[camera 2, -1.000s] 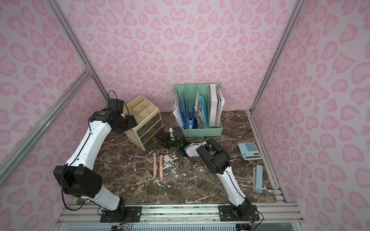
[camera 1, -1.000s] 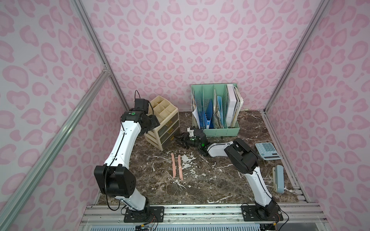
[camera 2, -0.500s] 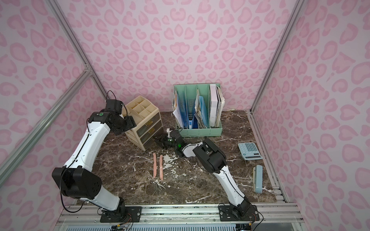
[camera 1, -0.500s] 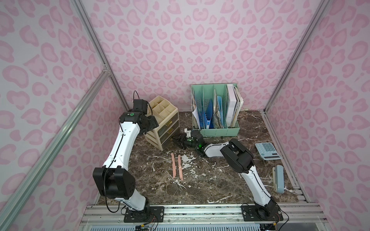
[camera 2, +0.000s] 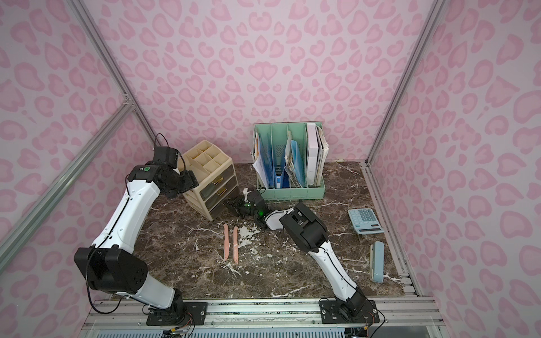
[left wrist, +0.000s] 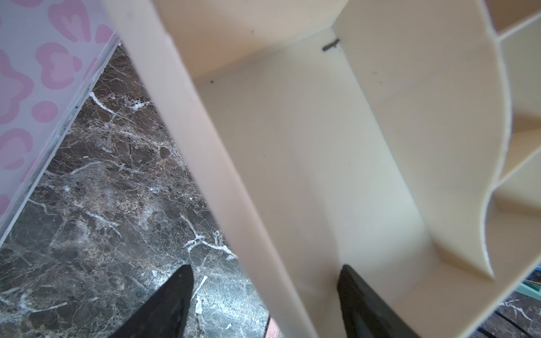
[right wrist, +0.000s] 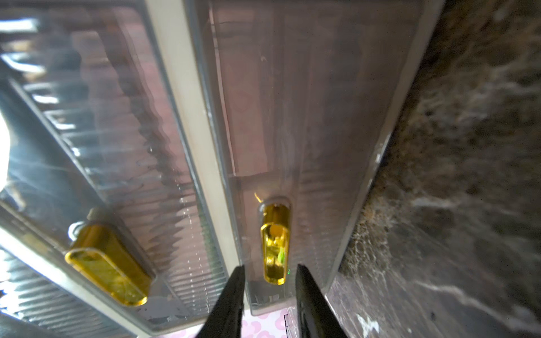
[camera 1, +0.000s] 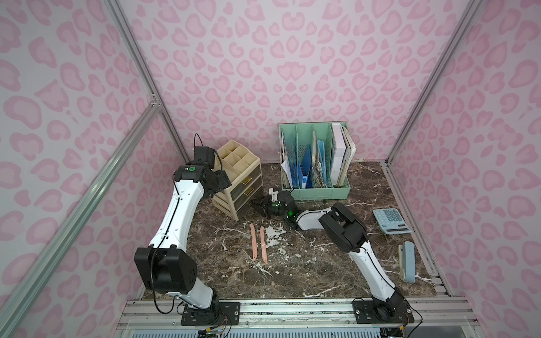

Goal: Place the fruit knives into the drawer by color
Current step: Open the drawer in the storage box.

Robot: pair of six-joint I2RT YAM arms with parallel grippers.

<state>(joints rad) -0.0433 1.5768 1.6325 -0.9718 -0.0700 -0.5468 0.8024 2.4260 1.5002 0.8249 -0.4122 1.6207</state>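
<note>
Two salmon pink fruit knives (camera 1: pixel 253 241) (camera 1: pixel 264 245) lie side by side on the marble table, also in a top view (camera 2: pixel 226 241). The cream drawer unit (camera 1: pixel 238 175) (camera 2: pixel 209 172) stands at the back left, its drawers closed. My right gripper (camera 1: pixel 260 206) (right wrist: pixel 270 272) is at the lowest drawer's front. Its jaws stand narrowly apart on either side of the yellow handle (right wrist: pixel 275 243), with a gap on each side. My left gripper (camera 1: pixel 218 181) (left wrist: pixel 265 281) is open, straddling the unit's side wall (left wrist: pixel 205 164) at the top.
A green file rack (camera 1: pixel 316 191) with folders stands at the back. A calculator (camera 1: pixel 392 221) and a pale blue stapler (camera 1: pixel 407 264) lie at the right edge. Pink walls close in on three sides.
My right gripper has moved left up to the lowest drawer's front, and its jaws have narrowed around the handle. The left arm and both pink knives have stayed put.
</note>
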